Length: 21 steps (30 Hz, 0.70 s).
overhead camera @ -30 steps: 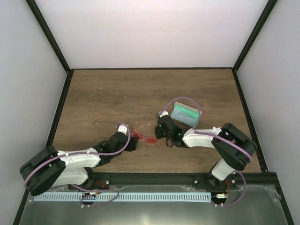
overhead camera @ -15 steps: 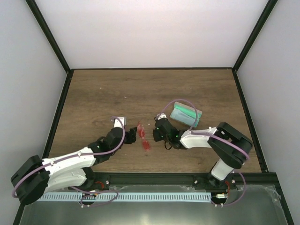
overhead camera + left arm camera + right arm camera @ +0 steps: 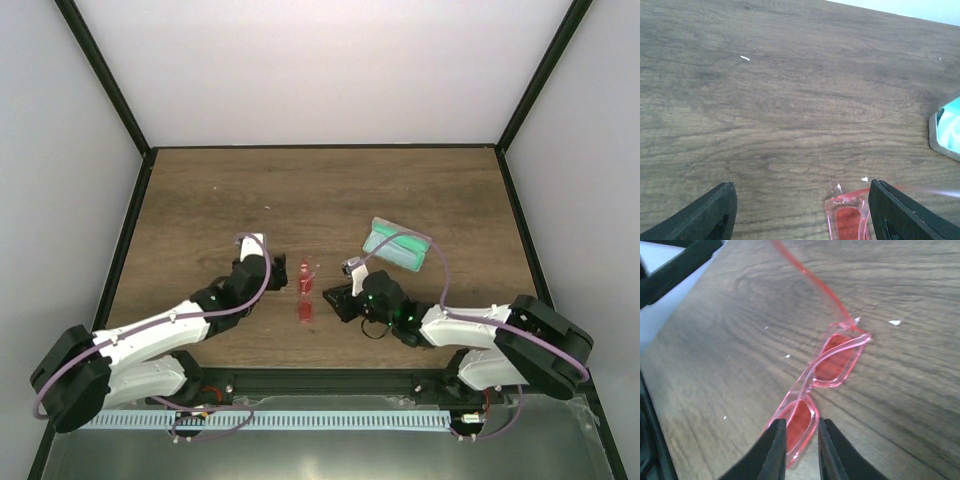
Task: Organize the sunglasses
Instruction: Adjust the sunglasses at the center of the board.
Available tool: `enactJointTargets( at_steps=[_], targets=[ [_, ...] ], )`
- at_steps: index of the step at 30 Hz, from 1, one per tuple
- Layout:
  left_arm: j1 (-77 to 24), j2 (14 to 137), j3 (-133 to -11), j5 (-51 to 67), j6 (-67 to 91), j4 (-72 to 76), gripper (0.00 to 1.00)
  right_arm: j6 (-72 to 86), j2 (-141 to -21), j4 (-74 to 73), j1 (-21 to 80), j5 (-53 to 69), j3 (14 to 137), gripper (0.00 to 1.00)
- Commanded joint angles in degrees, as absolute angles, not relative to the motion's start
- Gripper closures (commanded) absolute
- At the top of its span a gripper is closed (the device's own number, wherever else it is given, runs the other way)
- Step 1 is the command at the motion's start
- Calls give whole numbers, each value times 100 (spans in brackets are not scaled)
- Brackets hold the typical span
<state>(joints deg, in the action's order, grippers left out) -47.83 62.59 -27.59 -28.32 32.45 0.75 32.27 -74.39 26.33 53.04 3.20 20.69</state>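
The sunglasses (image 3: 304,295), thin red frame with red lenses, lie on the wooden table between my two grippers. In the right wrist view (image 3: 832,360) their near lens sits between the narrowly spaced fingers of my right gripper (image 3: 801,450), which is opening; one arm sticks up and away. In the top view the right gripper (image 3: 332,300) is just right of the glasses. My left gripper (image 3: 278,278) is just left of them, wide open (image 3: 802,215) and empty. One lens (image 3: 847,222) shows close to its right finger.
The grey case (image 3: 397,248), open with green lining showing, lies behind and right of the right gripper; its corner shows at the right edge of the left wrist view (image 3: 946,134). Black frame posts and white walls bound the table (image 3: 220,200).
The left gripper rose, open. The glasses turned end-on. The right arm swung nearer and its gripper began to open.
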Motion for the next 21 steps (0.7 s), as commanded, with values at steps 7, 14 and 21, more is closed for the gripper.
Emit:
enactJointTargets(
  at_steps=[7,14,21],
  targets=[
    [-4477,6257,-2732,-2754,3212,14,26,3410,-7921,1971,6473,-1302,2763,44],
    [-4487,5174,-1459,-1467,3642,742,43,3560,-7403,1040,6487,-2396,3086,54],
    [-4476,5215,-1590,-1987,3671,220,52,3848,-8062,937,6464,-2005,3438,48]
  ],
)
